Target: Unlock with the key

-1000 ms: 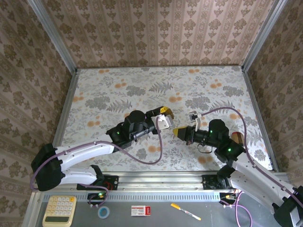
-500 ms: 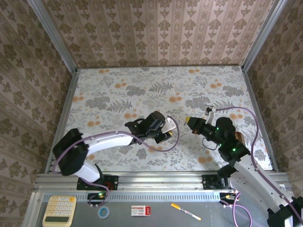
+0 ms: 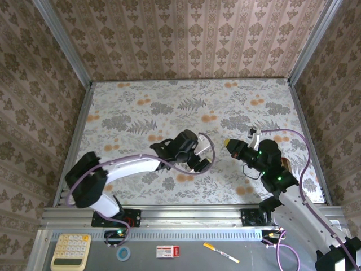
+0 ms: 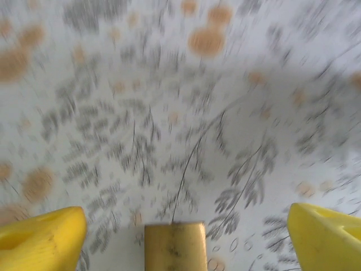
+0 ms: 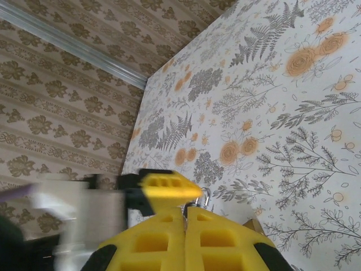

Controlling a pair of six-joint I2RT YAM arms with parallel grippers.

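My right gripper (image 3: 228,143) (image 5: 185,210) is shut, and the key's dark head (image 5: 184,211) is pinched between its yellow fingers, with the padlock's silvery shackle showing past the tips. The brass padlock (image 4: 174,246) lies low on the flowered table (image 3: 130,107), midway between the fingers of my left gripper (image 3: 198,161) (image 4: 185,217). Those fingers stand wide apart and do not touch it. In the right wrist view one left finger (image 5: 168,187) sits just beyond my right fingertips, and a brass corner of the padlock (image 5: 254,226) peeks out beside them. The key's metal blade is hidden.
Wallpapered walls (image 3: 186,39) close in the table on three sides. On the near ledge lie a calculator (image 3: 70,250), a tape roll (image 3: 123,253), a small red and white box (image 3: 167,251) and a pen (image 3: 221,252).
My left gripper has swung down towards the table over the last second. My right gripper has pulled back to the right and turned. My left gripper has kept moving in the last half second.
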